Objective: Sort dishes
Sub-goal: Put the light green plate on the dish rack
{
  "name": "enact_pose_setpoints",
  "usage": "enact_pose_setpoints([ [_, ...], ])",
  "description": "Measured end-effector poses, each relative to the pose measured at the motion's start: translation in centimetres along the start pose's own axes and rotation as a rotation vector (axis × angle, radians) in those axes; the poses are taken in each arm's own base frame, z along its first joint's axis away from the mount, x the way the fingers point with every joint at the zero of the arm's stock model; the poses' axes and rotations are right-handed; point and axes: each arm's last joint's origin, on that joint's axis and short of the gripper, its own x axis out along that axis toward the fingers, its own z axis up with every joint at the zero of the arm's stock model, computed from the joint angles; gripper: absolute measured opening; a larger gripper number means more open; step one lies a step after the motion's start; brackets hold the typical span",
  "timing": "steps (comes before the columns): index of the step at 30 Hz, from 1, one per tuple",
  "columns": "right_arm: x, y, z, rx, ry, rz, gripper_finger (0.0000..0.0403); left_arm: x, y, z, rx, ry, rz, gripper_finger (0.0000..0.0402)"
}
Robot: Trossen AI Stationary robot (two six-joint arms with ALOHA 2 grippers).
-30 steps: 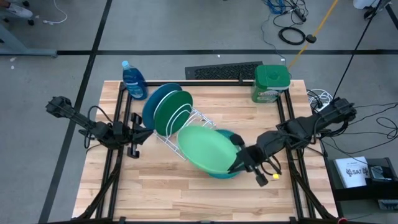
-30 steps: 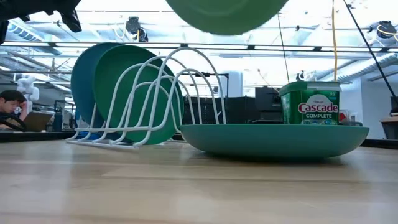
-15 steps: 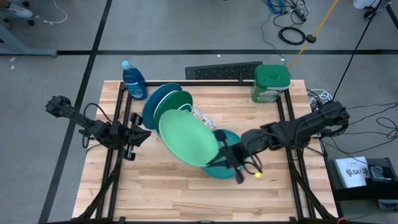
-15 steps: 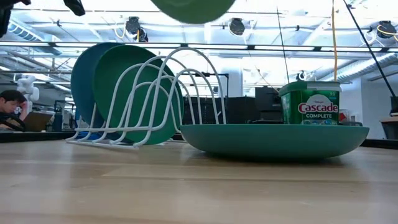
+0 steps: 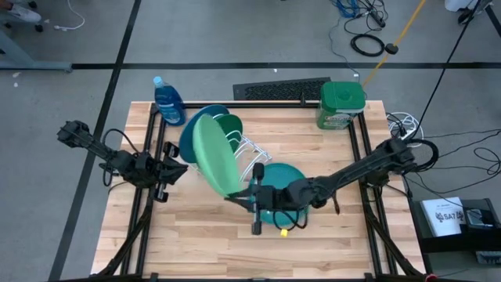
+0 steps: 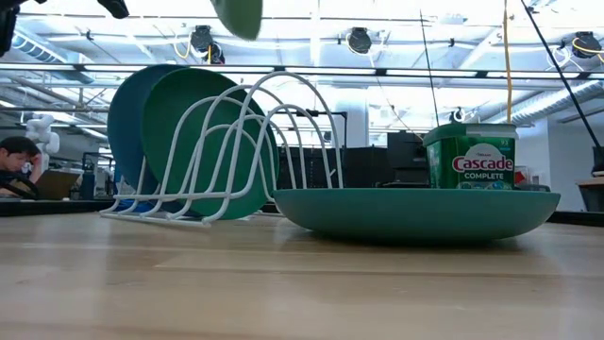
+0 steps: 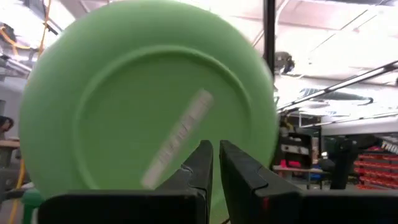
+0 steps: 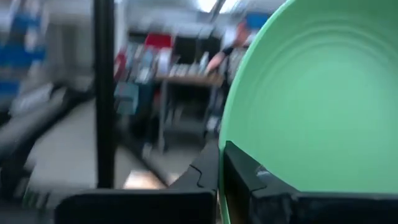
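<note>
The light green plate [image 5: 214, 160] stands nearly on edge in the air over the white wire rack [image 5: 252, 157], held by my right gripper [image 5: 239, 196]. Its lower edge shows at the top of the low view [image 6: 238, 13]. The blue plate [image 5: 190, 131] and the dark green plate [image 5: 230, 125] stand on edge in the rack's slots. The teal plate [image 5: 286, 182] lies flat on the table right of the rack. My left gripper [image 5: 169, 172] is shut and empty at the table's left, facing the light green plate [image 7: 149, 99]. My right gripper pinches the light green plate's rim [image 8: 229, 144] between its two fingers, one finger on each face. The fingers come level from the table's right, at the plate's near lower edge. The plate is lifted clear, tilted almost onto its edge above the rack.
A blue soap bottle [image 5: 167, 102] stands at the far left corner. A green-lidded tub [image 5: 342, 106] stands at the far right. A dark grille [image 5: 280, 89] lies along the far edge. Bare wood lies along the near edge.
My right gripper has gone toward the table's left and turned, carrying the light green plate from over the teal plate to over the rack. The plate has tipped from nearly flat to almost on edge.
</note>
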Motion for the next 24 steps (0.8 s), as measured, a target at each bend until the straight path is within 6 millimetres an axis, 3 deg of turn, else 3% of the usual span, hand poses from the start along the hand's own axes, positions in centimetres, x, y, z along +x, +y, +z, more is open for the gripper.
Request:
enact_pose_setpoints([
  [7, 1.1, 0.2, -1.3, 0.198, -0.296, -0.166, 0.0, 0.0, -0.1, 0.2, -0.005, -0.02, -0.042, 0.0031],
  [14, 1.8, -0.2, -4.3, 0.456, -0.362, -0.315, 0.0, 0.0, -0.1, 0.1, -0.005, -0.019, -0.043, 0.0031],
  [24, 2.0, -1.3, -5.2, 0.545, -0.424, -0.43, 0.0, 0.0, -0.1, 0.4, -0.012, -0.042, -0.039, 0.0031],
])
